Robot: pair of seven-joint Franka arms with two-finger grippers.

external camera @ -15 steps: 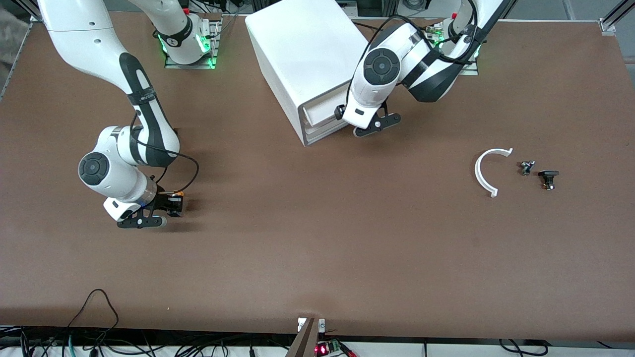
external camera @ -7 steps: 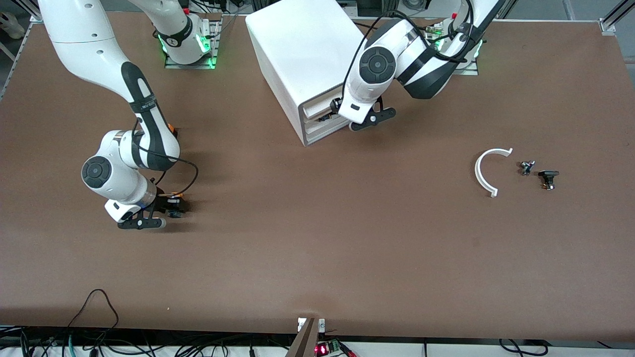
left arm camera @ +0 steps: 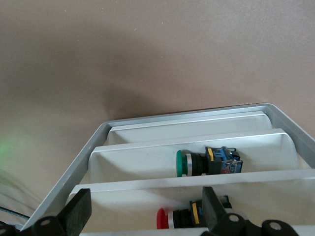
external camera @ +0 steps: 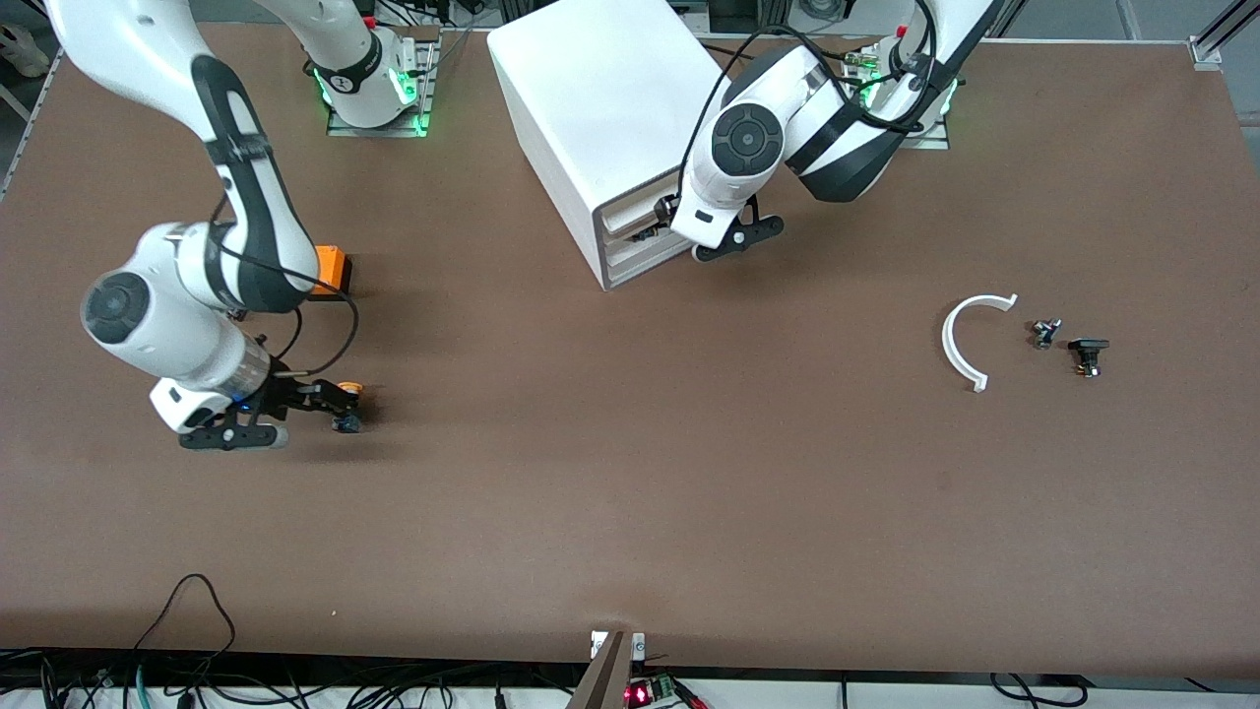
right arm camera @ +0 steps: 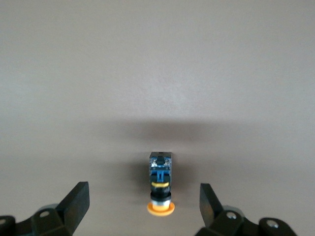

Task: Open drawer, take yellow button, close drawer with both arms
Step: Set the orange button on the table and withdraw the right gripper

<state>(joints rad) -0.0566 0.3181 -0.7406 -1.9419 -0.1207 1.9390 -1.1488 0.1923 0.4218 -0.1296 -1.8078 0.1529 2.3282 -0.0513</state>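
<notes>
The button (external camera: pixel 346 422) lies on its side on the bare table, toward the right arm's end; its orange-yellow cap and black and blue body show in the right wrist view (right arm camera: pixel 161 187). My right gripper (external camera: pixel 335 406) hangs open well above it, one finger on each side and clear of it (right arm camera: pixel 144 209). The white cabinet (external camera: pixel 591 89) stands by the arm bases. My left gripper (external camera: pixel 661 219) is open at the beige front of the top drawer (external camera: pixel 630 213). In the left wrist view (left arm camera: pixel 146 211) its fingers are both at the near edge of that drawer's tray (left arm camera: pixel 128 204).
An orange cube (external camera: pixel 332 268) sits by the right arm's elbow. A white curved strip (external camera: pixel 963 340) and two small dark components (external camera: pixel 1045 332) (external camera: pixel 1088 354) lie toward the left arm's end. A red button (left arm camera: pixel 184 219) and a green one (left arm camera: pixel 206 162) lie in the trays.
My right gripper let go of the button, lifted and drew back toward the right arm's end, uncovering the orange cube. My left gripper moved in against the cabinet and the top drawer slid inward.
</notes>
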